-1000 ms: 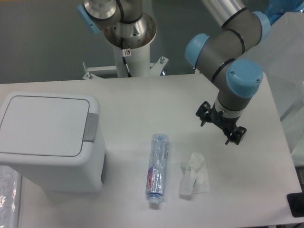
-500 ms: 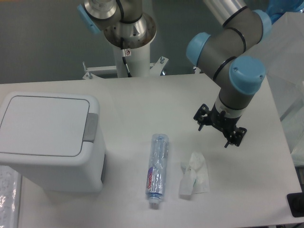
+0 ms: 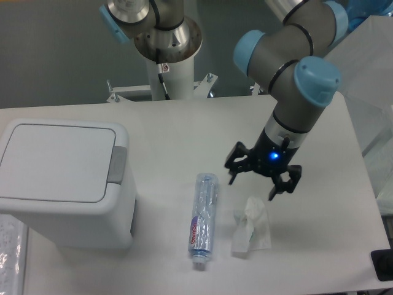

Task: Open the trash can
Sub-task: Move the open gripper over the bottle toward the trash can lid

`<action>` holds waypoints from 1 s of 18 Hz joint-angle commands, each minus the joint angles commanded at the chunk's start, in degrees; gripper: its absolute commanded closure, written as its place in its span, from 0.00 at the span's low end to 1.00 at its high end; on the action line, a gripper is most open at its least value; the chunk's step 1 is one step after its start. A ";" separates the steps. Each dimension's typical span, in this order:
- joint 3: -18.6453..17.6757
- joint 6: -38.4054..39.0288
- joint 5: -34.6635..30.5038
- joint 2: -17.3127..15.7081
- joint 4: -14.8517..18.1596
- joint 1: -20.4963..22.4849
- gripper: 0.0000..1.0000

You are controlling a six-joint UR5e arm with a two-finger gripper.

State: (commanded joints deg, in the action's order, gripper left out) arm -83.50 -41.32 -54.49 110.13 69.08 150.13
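The trash can (image 3: pixel 61 181) is a large white boxy bin at the left of the table, its flat lid down and a grey push-button tab (image 3: pixel 116 165) on the right rim. My gripper (image 3: pixel 255 184) hangs open over the table's middle right, far to the right of the can, with nothing between its fingers. A blue light glows on its wrist. It hangs high above the table, behind a crumpled white tissue (image 3: pixel 252 225).
A clear plastic bottle (image 3: pixel 203 219) lies on its side between the can and the tissue. The robot's base column (image 3: pixel 167 58) stands at the table's back edge. A small black object (image 3: pixel 382 265) is at the bottom right corner.
The gripper has moved left and slightly down, from the right side of the table toward the middle, and now shows a blue light. The can's lid is unchanged.
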 joint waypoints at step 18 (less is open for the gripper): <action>-0.35 10.03 1.94 -7.48 0.00 -10.02 0.00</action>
State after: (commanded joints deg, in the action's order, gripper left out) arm -83.85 -31.29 -52.56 102.66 69.08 140.10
